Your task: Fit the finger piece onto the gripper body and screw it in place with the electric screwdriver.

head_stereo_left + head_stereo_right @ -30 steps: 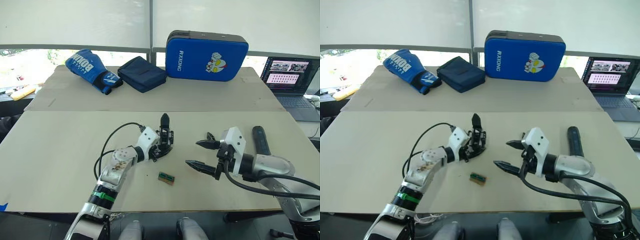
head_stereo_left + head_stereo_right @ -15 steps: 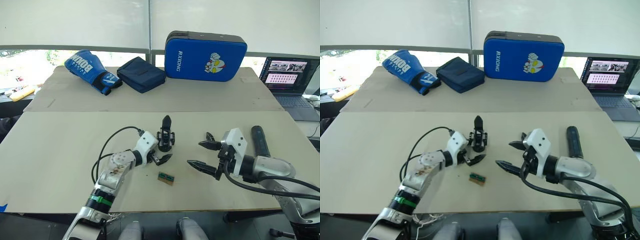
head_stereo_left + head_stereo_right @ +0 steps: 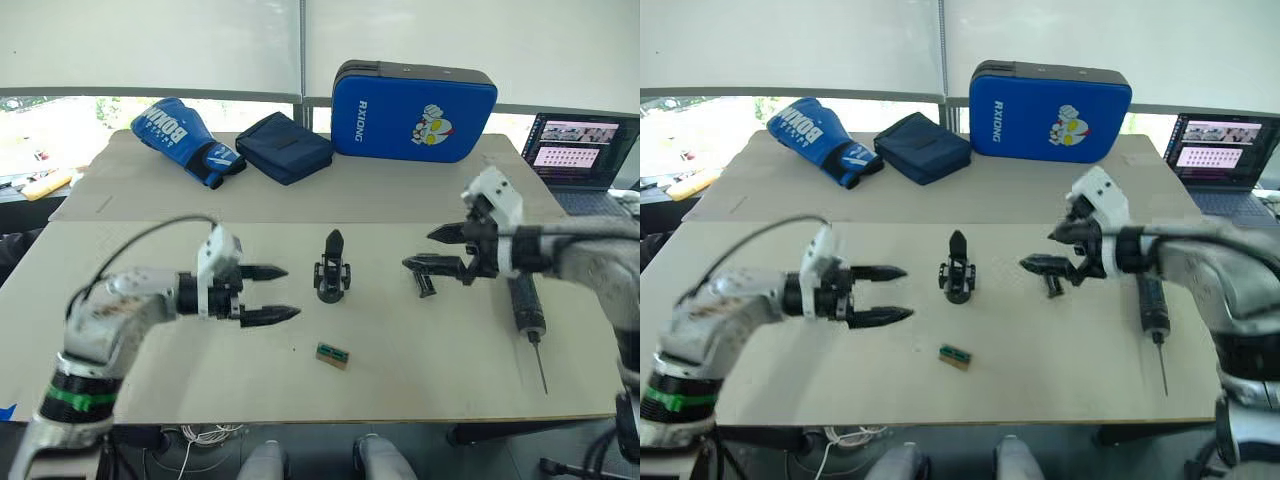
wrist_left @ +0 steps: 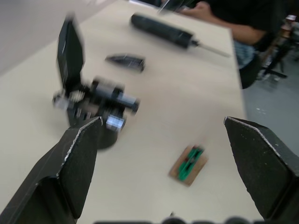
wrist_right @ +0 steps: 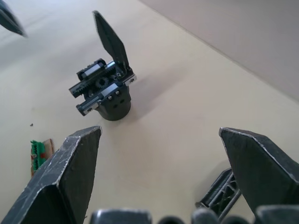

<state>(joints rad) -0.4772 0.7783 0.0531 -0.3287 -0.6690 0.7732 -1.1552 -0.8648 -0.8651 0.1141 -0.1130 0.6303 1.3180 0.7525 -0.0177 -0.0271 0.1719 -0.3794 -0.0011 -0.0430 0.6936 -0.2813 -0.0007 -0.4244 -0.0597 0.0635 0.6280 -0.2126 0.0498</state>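
We are at the start: nothing is fitted or screwed yet. Our left hand (image 3: pixel 262 294) hovers empty, fingers apart, left of the gripper body (image 3: pixel 332 270), which stands upright mid-counter (image 3: pixel 150 360). A small green-topped block (image 3: pixel 333 355) lies nearer us. The finger piece (image 3: pixel 424 283) lies loose under our right hand (image 3: pixel 437 248), fingers apart and empty. The screwdriver (image 3: pixel 524 303) lies untouched far right. We see no containers holding task parts.

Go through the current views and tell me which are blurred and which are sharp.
Left wrist view: motion-smeared, the gripper body and finger piece soft-edged. Right wrist view: crisp on the gripper body. Left eye view: mostly sharp, slight smear along the left arm behind the left claw.
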